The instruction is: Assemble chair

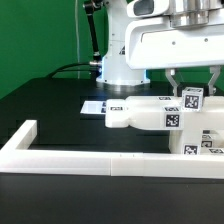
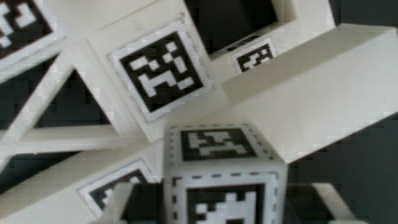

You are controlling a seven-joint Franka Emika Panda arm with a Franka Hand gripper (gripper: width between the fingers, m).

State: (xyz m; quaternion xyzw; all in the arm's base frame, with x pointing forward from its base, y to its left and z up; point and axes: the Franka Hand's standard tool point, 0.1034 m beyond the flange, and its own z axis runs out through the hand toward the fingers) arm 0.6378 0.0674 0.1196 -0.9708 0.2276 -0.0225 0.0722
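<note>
Between my fingers stands a small white post (image 1: 191, 97), upright, tags on its faces. Below it lies a long white chair piece (image 1: 150, 116), tagged, raised off the black table, with more white parts just beside it.

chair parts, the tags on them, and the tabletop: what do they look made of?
Chair parts: likely matte white plastic; even colour, blocky rounded edges, no grain or sheen.
Tags: look like printed black-and-white squares lying flat on the faces; paper or sticker, cannot tell which.
Tabletop: flat black, dull surface with almost no reflection; material unclear, maybe cloth or a mat.
</note>
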